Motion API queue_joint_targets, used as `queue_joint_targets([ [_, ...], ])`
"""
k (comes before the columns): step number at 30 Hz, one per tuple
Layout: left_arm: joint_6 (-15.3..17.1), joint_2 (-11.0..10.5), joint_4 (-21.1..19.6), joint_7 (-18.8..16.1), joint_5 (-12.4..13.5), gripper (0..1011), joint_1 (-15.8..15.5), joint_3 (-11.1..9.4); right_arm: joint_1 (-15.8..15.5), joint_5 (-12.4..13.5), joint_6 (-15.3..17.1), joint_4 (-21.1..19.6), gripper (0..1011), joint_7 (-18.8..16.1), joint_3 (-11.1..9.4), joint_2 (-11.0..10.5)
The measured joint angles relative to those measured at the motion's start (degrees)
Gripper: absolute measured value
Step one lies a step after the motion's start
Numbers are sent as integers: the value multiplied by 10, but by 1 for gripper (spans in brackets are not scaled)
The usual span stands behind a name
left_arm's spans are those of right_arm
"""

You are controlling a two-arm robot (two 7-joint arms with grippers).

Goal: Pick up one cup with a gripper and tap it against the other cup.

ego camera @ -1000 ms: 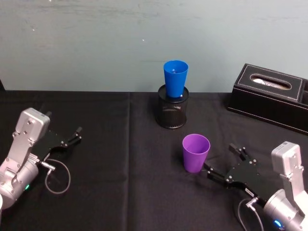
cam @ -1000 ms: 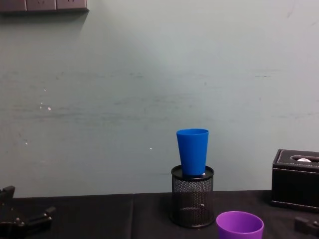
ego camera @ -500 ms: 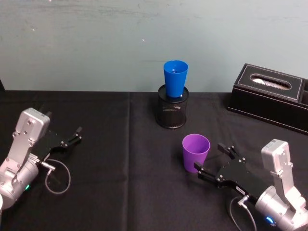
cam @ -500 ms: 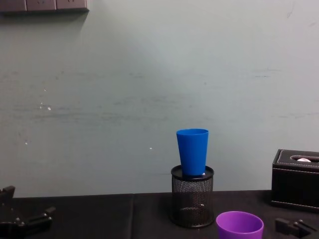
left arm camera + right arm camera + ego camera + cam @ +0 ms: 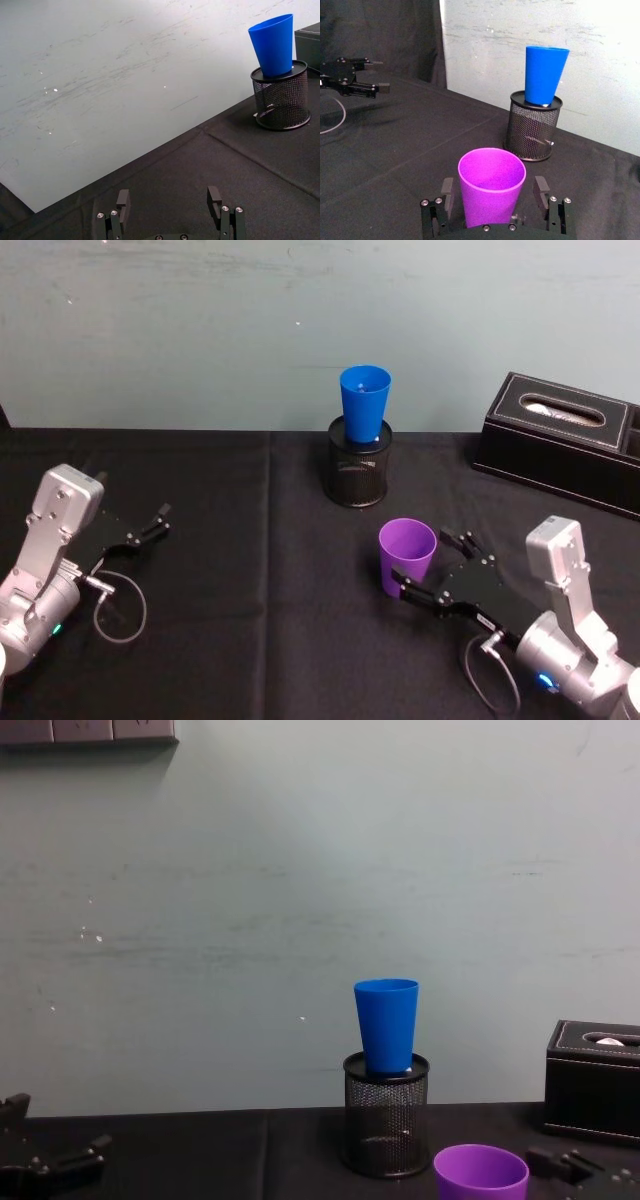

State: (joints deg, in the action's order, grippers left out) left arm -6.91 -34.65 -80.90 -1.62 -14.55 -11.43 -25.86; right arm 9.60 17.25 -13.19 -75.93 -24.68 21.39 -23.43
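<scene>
The purple cup (image 5: 407, 555) stands upright on the black tablecloth, mouth up. My right gripper (image 5: 425, 558) is open around its lower body, one finger on each side; in the right wrist view the purple cup (image 5: 491, 187) sits between the fingers (image 5: 540, 190) with small gaps. The blue cup (image 5: 364, 403) stands on an upturned black mesh pen holder (image 5: 358, 472) farther back, and shows as the blue cup (image 5: 545, 75) beyond the purple one. My left gripper (image 5: 155, 522) rests open at the table's left with nothing in it.
A black tissue box (image 5: 560, 440) sits at the back right by the pale wall. A loop of cable (image 5: 120, 605) lies beside the left arm. Bare black cloth lies between the two cups.
My right gripper has slid forward and to the left until its open fingers stand on either side of the purple cup. The cups and the left arm have not moved.
</scene>
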Motion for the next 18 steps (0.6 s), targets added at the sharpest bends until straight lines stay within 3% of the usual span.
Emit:
queue_joint_targets([
  [18, 0, 0, 0, 0, 0, 1011, 0, 0, 28, -12, -1, 41, 1003, -25, -10, 32],
])
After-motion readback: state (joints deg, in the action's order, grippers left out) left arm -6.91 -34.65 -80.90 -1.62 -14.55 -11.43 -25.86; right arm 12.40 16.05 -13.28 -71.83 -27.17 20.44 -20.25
